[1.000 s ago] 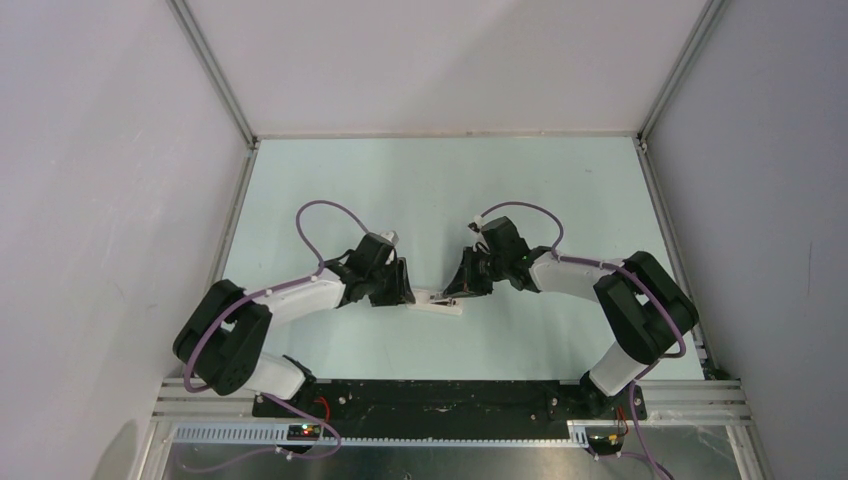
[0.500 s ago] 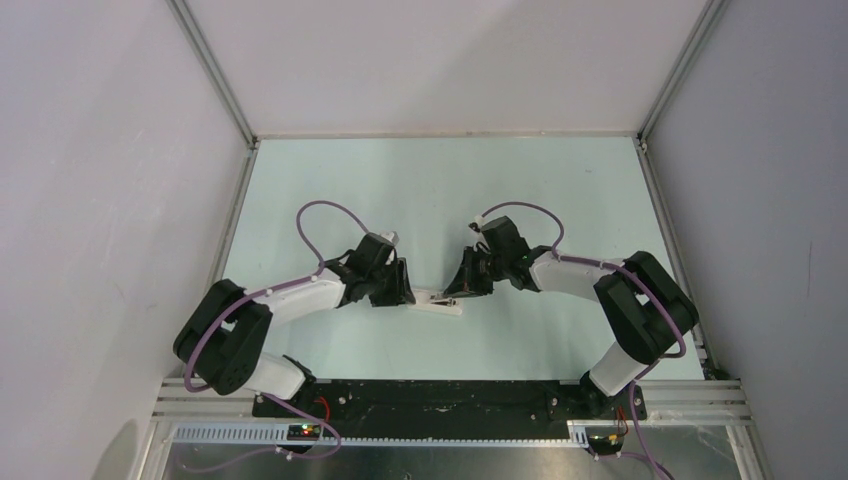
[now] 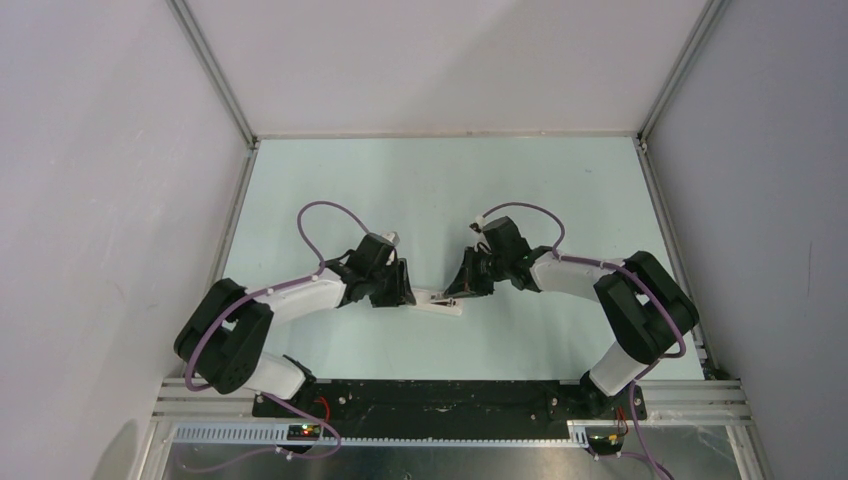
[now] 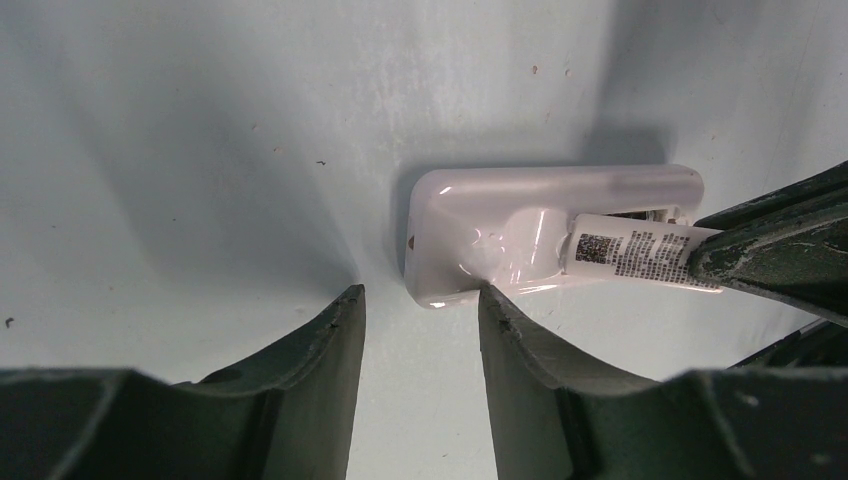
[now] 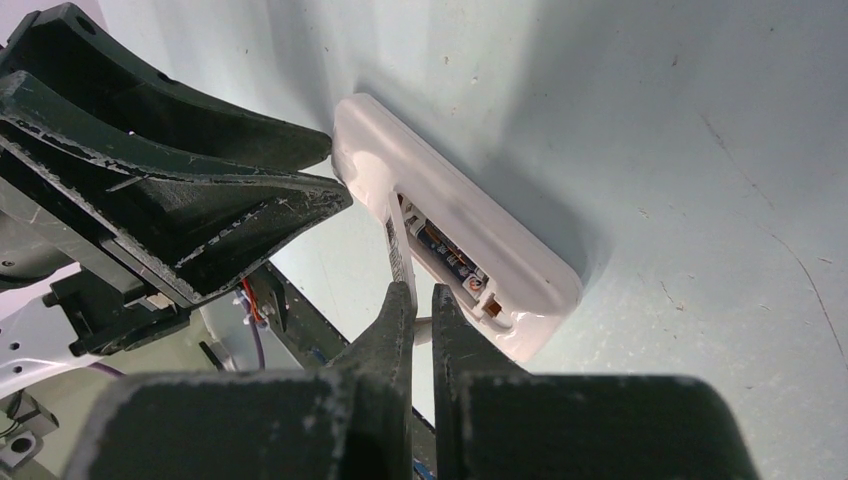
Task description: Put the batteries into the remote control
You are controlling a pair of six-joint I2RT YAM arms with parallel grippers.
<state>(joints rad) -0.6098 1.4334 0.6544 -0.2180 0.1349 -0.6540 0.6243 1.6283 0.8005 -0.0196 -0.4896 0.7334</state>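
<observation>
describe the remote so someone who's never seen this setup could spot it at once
On the pale green table, look between the left gripper and the right gripper. The remote is the slim white bar lying there, back up. Unlike the thin printed strip pinched above it, it is thick, round-cornered and has an open recess.

Right gripper (image 5: 420, 292): jaws all but together, tips at the open recess of the remote (image 5: 510, 262), which lies back-up just ahead. A labelled strip (image 5: 396, 240) meets one fingertip; grip unconfirmed. Left gripper (image 5: 335, 176) sits ahead-left, at the remote's far end.
</observation>
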